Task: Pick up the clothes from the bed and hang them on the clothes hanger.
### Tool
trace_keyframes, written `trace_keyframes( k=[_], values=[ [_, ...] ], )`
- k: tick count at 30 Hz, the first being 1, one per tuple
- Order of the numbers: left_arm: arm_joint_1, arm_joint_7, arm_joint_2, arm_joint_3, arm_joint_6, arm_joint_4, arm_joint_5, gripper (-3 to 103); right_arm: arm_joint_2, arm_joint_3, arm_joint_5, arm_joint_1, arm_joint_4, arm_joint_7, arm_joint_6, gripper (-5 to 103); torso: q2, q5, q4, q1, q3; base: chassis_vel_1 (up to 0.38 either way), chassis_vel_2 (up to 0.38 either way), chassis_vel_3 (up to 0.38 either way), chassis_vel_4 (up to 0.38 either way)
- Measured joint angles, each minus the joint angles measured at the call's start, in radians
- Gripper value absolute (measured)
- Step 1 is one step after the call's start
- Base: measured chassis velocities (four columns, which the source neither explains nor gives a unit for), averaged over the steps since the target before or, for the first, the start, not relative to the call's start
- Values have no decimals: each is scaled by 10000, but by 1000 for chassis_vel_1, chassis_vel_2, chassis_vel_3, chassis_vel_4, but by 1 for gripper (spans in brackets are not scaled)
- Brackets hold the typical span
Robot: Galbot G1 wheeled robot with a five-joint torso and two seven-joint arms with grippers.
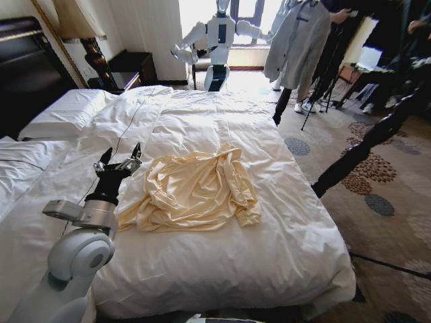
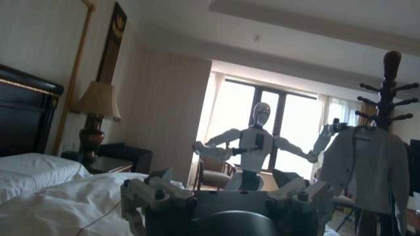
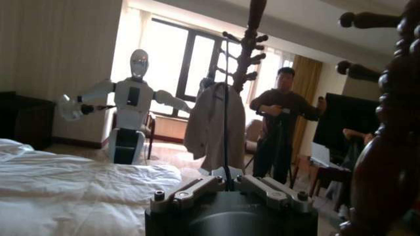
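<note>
The clothes (image 1: 195,192), a pale cream-yellow long-sleeved top, lie crumpled in the middle of the bed (image 1: 269,121) on its white duvet. My left gripper (image 1: 121,160) hovers just left of the top, open, with nothing between its fingers. In the left wrist view the left gripper (image 2: 226,184) has its fingers (image 2: 161,179) spread wide. My right gripper (image 3: 226,186) is shut on a thin black rod (image 3: 226,137) that rises straight from between its fingers; it looks like part of the clothes hanger.
White pillows (image 1: 64,111) lie at the left by the dark headboard. Another white robot (image 1: 217,40) stands beyond the bed's far end. A grey garment (image 1: 296,40) hangs on a stand there. A dark wooden coat stand (image 3: 387,162) is close on my right. People stand at the back right.
</note>
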Motion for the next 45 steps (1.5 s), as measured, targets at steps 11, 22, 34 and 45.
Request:
trace_keyframes(
  k=[11,22,34,45],
  values=[
    [101,10,-32,27,-49,126,362,100,972,-312,-558,-1810,605,-1452,882,0,-1,6,5,0,1,0,0,0,0],
    [278,31,-205,-10,-183,414,665,100,3125,-4630,-1696,406,-232,-3878,2799,0,-1,-1,5,1,2,0,0,0,0],
    [362,9,-576,-28,-243,795,1043,100,5024,-6245,-697,703,-443,-4649,3159,0,-1,0,-2,1,1,0,0,0,0],
    [279,15,-700,72,-241,963,1109,100,6266,-7249,425,446,-1119,-4653,3385,0,-2,1,0,1,1,0,0,0,0]
  ],
)
